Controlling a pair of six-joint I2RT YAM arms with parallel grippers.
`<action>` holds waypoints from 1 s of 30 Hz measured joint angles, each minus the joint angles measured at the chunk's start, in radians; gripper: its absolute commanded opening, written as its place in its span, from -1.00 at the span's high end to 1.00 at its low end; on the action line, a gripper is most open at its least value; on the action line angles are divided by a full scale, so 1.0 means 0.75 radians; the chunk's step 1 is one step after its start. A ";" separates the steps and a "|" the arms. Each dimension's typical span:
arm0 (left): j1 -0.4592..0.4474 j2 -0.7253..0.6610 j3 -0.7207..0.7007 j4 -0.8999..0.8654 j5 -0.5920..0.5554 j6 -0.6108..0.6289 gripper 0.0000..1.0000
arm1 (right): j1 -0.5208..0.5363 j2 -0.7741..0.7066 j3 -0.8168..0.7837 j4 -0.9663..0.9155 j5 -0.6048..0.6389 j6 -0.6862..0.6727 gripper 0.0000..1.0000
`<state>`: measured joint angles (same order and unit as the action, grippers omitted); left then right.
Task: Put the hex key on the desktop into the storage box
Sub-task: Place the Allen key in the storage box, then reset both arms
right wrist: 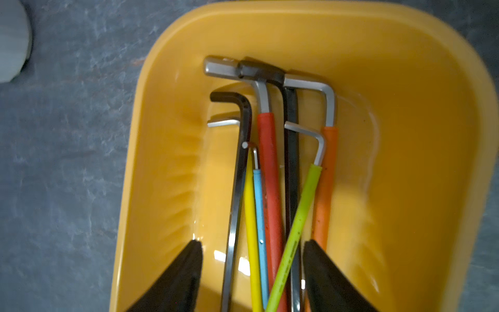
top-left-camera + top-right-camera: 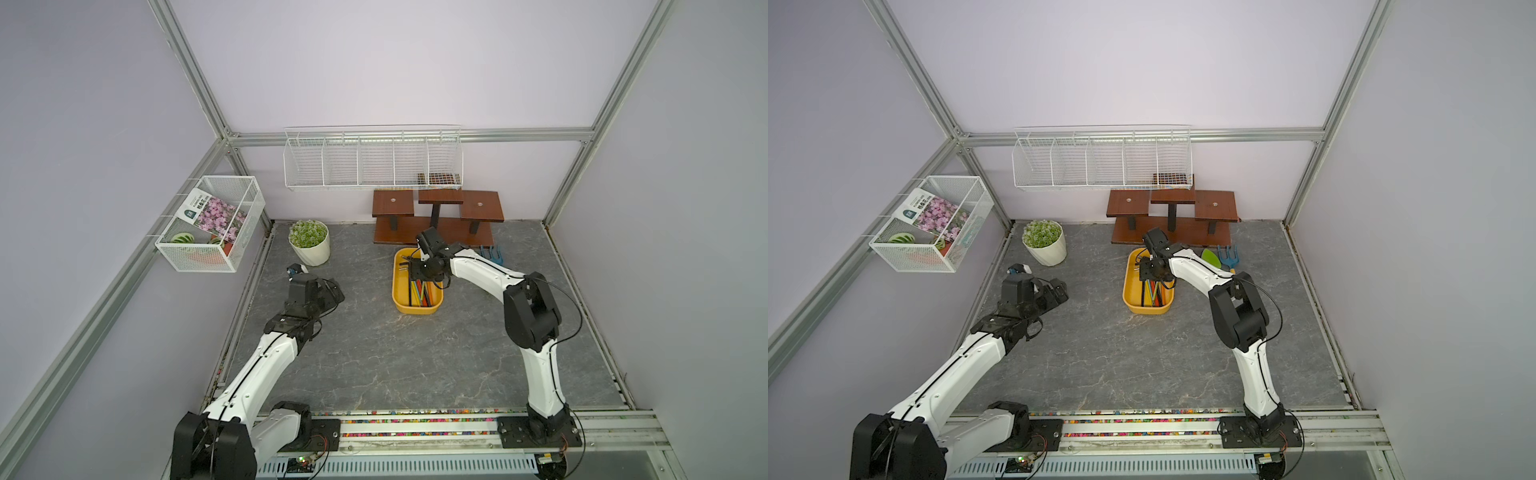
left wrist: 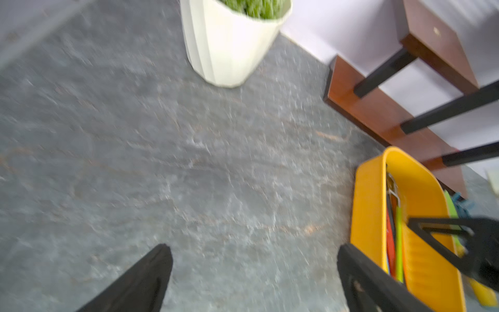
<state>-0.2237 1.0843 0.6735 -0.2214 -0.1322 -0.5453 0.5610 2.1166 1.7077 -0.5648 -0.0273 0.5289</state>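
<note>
The right end effector (image 1: 252, 243) is held just over the yellow storage box (image 1: 405, 108), its jaws spread wide and closed on nothing. Beneath it, in the right wrist view, the hex keys (image 1: 266, 162) are laid lengthwise on the box floor in a loose bundle, with the bent ends all turned the same way. Two plain black ones are seen, along with red, orange, yellow, blue and green sleeved ones, and the green sleeve (image 1: 299, 216) is crossed slantwise over its neighbours. In both top views the box is found on the grey marbled table (image 2: 374, 353), just in front of the brown wooden stand (image 2: 392, 203), and the right arm is bent over the box's far end. On the other side, the left end effector (image 3: 252, 248) is held above the table, jaws likewise parted and empty. It is placed near the white potted plant (image 2: 309, 245) and well apart from the box.
</note>
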 measured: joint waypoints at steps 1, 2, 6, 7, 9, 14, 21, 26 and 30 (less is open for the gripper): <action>0.001 0.001 -0.003 0.027 -0.038 0.012 -1.00 | 0.000 -0.037 -0.032 0.008 0.005 -0.004 -0.97; 0.001 0.002 -0.007 0.053 -0.083 0.018 -1.00 | 0.000 -0.084 -0.069 0.017 0.013 -0.013 -0.97; 0.002 0.064 -0.008 0.158 -0.283 0.068 -1.00 | 0.001 -0.275 -0.210 0.064 0.064 -0.047 -0.97; 0.002 0.094 -0.011 0.195 -0.330 0.091 -1.00 | 0.002 -0.333 -0.256 0.078 0.087 -0.056 -0.98; 0.001 0.159 -0.023 0.274 -0.425 0.136 -1.00 | 0.002 -0.443 -0.347 0.103 0.151 -0.075 -0.97; 0.011 0.258 -0.081 0.470 -0.617 0.261 -1.00 | 0.002 -0.664 -0.587 0.137 0.424 -0.123 -0.98; 0.103 0.349 -0.203 0.756 -0.629 0.397 -1.00 | -0.028 -0.900 -0.984 0.244 0.907 -0.256 -0.97; 0.124 0.377 -0.299 0.915 -0.588 0.466 -1.00 | -0.246 -0.981 -1.201 0.415 0.994 -0.347 -0.96; 0.129 0.411 -0.293 1.005 -0.535 0.513 -1.00 | -0.400 -0.975 -1.345 0.615 0.952 -0.401 -0.97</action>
<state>-0.1268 1.3930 0.4534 0.5320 -0.5331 -0.1604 0.2611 1.3853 0.6991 -0.1036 0.6868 0.2279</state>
